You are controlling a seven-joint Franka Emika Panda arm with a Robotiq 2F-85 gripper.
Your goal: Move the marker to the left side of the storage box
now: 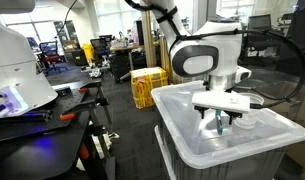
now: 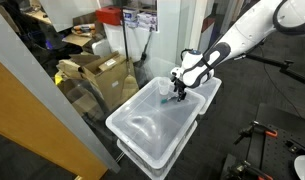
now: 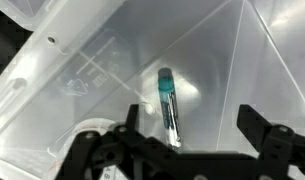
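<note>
The thin teal-green marker [image 3: 169, 100] lies on the recessed lid of the large translucent whitish plastic storage box [image 1: 182, 148], between the wide-spread, empty fingers of the black claw [image 3: 189, 118].

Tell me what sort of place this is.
Likely a robotics lab or workshop: a rounded white machine on a cluttered black workbench, a yellow slatted plastic crate, and brown cardboard boxes.

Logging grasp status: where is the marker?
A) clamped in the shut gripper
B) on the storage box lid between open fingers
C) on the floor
B: the wrist view shows the marker on the storage box lid, with the gripper fingers spread clear on either side.
</note>
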